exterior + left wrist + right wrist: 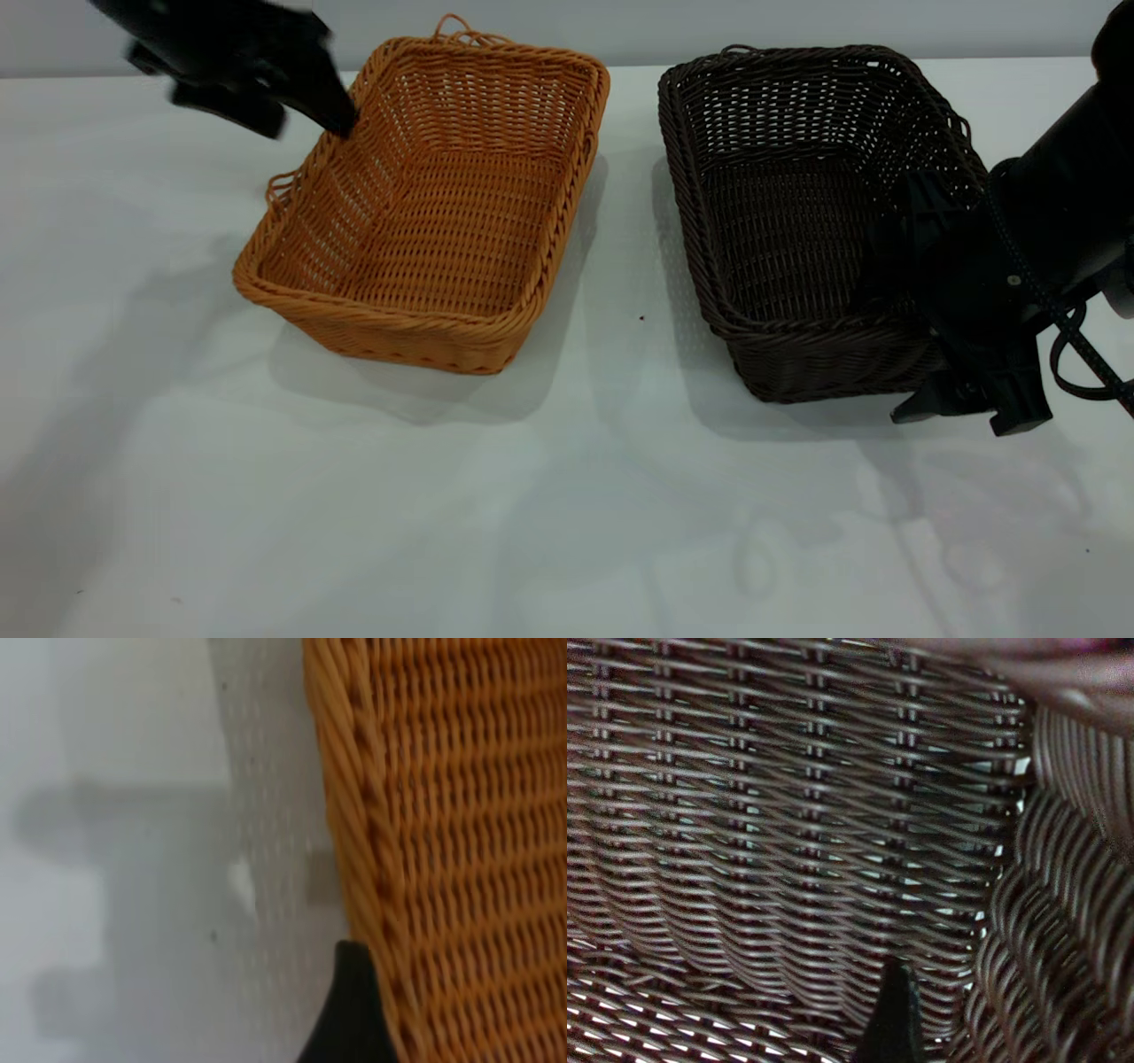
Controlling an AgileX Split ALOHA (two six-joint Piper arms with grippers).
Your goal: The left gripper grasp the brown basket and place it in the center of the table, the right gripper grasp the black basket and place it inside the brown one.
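The brown basket (pixel 434 221) sits left of centre on the white table (pixel 567 514), turned at an angle. My left gripper (pixel 341 122) is at its far left rim. In the left wrist view one dark finger (pixel 354 1014) hovers at the braided rim (pixel 354 815); the other finger is out of view. The black basket (pixel 797 213) stands to the right of the brown one. My right gripper (pixel 899 257) reaches over its right wall near the front corner. The right wrist view is filled by the dark weave (pixel 788 815) and the rim braid (pixel 1045 930).
The baskets stand side by side with a narrow strip of table (pixel 631 266) between them. A broad stretch of bare tabletop lies in front of both. The right arm's body and cable (pixel 1063 266) hang over the table's right edge area.
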